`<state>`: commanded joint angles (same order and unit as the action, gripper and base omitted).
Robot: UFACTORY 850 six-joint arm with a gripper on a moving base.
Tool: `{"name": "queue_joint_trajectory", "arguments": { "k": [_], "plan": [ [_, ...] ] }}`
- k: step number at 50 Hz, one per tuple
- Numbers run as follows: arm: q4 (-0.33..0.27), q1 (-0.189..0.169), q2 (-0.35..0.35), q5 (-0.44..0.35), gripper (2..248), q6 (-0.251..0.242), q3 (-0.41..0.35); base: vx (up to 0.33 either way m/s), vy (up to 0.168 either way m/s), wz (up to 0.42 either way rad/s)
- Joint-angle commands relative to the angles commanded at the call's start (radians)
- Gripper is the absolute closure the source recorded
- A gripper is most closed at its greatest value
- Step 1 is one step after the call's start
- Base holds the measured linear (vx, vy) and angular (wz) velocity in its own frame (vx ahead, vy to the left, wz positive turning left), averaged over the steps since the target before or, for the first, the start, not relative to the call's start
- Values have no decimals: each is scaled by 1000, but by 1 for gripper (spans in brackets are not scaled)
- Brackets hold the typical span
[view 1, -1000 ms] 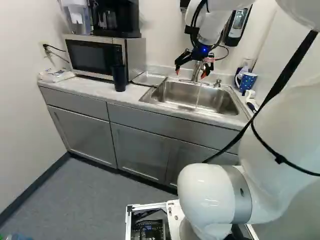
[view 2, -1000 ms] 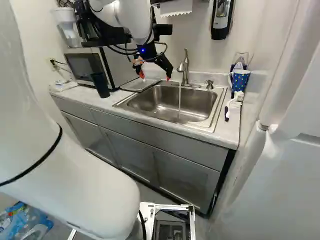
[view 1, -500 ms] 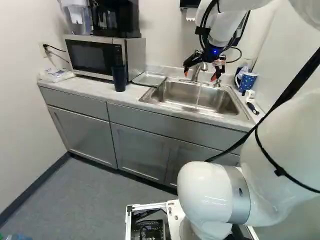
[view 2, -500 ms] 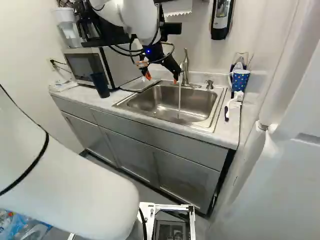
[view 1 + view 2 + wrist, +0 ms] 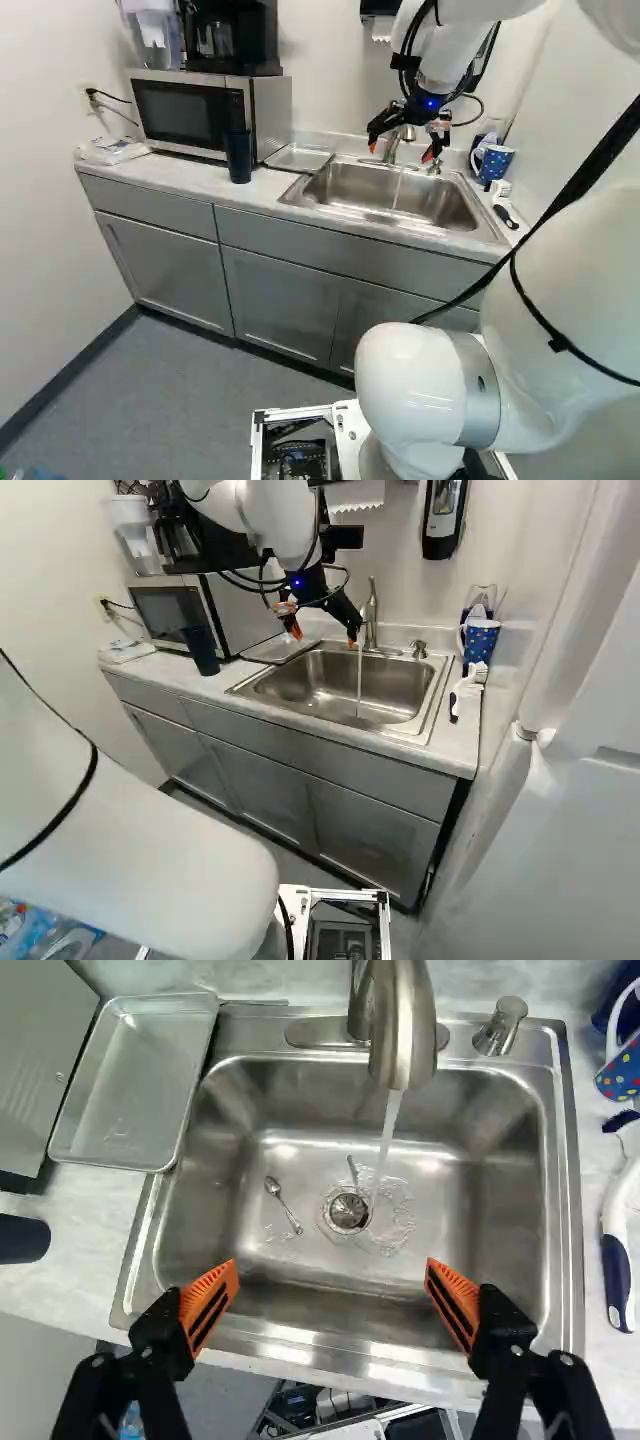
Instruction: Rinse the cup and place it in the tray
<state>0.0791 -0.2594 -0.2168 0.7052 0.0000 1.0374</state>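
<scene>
We have the gripper (image 5: 332, 1265) wide, empty above the sink (image 5: 566, 1210), faucet (image 5: 403, 1025) running, likely for rinsing; metal tray (image 5: 132, 1075) beside the sink, presumably handy for drop-off.

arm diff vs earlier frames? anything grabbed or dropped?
Gripper shifted slightly right over the sink, then held there. Nothing gripped or released; it's open and empty. Unchanged: base, dark cup, dotted mug, tray, running water.

Cup (image 5: 238, 158): dark, tall, tapered; upright on the counter (image 5: 205, 178), near the microwave (image 5: 183, 112). Tray (image 5: 130, 1085): shallow, rectangular, metal; face up, one side overlapping the sink's rim (image 5: 143, 1250).
</scene>
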Motion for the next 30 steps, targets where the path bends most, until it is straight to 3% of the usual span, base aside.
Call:
{"name": "queue_joint_trajectory", "arguments": {
  "k": [8, 30],
  "plan": [
    [0, 16, 9, -4, 3, 0, 8, 0, 0, 0],
    [0, 101, 28, -57, 3, 0, 25, 0, 0, 0]
  ]
}}
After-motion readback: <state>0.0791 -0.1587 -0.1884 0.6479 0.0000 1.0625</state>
